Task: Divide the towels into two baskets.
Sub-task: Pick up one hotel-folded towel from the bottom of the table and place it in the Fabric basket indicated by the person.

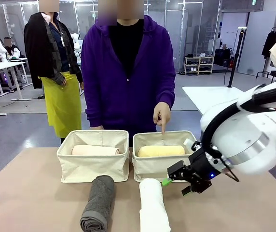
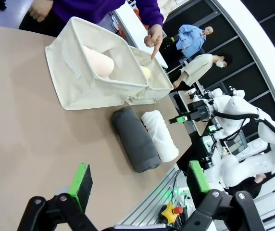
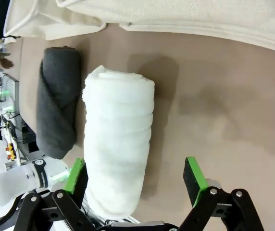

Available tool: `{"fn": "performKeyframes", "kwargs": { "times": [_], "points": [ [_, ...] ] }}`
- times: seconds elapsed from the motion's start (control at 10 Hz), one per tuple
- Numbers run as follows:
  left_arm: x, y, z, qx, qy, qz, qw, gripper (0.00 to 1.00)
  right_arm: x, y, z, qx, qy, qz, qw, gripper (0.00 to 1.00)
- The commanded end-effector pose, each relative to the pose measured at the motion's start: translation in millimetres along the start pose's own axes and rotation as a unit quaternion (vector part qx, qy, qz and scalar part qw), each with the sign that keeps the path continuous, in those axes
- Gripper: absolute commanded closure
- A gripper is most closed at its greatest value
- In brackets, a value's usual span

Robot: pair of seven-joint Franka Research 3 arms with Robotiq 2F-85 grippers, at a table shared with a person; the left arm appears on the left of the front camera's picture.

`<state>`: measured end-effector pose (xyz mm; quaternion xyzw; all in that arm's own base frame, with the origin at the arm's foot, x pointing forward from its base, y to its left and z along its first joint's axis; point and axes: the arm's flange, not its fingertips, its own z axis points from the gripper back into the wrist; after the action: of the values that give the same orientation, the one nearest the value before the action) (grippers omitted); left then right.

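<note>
Two cream baskets stand side by side at the table's far edge. The left basket (image 1: 92, 166) holds a pale pink towel (image 1: 95, 150); the right basket (image 1: 152, 169) holds a yellow towel (image 1: 161, 151). A dark grey towel (image 1: 98, 203) and a white towel (image 1: 154, 205) lie on the table in front of them. My right gripper (image 1: 175, 187) hangs open just right of the white towel's far end. From the right wrist, that open gripper (image 3: 134, 178) straddles the white towel (image 3: 118, 144), with the grey towel (image 3: 58, 106) beside it. My left gripper (image 2: 140, 185) is open and empty, well back from the grey towel (image 2: 135, 139).
A person in a purple hoodie stands at the far side, one hand (image 1: 162, 116) pointing down into the right basket. The tan table (image 1: 27, 193) has bare room to the left of the grey towel and along the right.
</note>
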<state>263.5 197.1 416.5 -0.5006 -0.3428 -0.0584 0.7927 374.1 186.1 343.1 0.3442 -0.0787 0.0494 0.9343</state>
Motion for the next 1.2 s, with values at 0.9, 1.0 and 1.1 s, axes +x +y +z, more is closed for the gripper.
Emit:
{"fn": "performKeyframes", "kwargs": {
  "times": [0.9, 1.0, 1.1],
  "points": [
    [-2, -4, 2, -0.006, -0.002, -0.001, 1.000, 0.00, -26, 34, -70, -0.015, 0.016, 0.011, 1.000, 0.00],
    [-2, -4, 2, -0.006, -0.002, -0.001, 1.000, 0.00, -26, 37, -75, -0.010, 0.016, 0.015, 1.000, 0.08],
    [-2, -4, 2, -0.006, -0.002, -0.001, 1.000, 0.00, -27, 39, -81, -0.007, 0.025, 0.020, 0.999, 0.09]
  ]
}}
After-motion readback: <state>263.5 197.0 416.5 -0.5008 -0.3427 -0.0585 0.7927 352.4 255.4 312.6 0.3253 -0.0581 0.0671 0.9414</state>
